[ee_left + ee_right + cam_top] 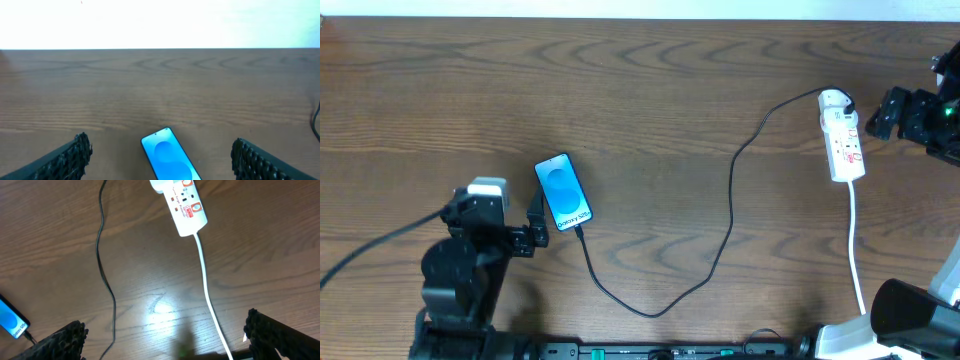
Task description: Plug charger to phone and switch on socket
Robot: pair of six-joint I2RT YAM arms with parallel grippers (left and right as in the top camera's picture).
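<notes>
phone (563,192): we see a black frame around a bright blue screen with a darker blue circle
charger (731,203): black throughout
socket (844,140): white with small red marks
cord (857,250): white
counter (640,90): we see brown wood grain

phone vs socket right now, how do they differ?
Phone is black-framed with a blue screen; socket is white with red marks. Phone is wider and shorter; socket is longer, narrower. Phone lies tilted by the left gripper; socket sits far right. Both lie flat on the table, the charger running between them.
</notes>
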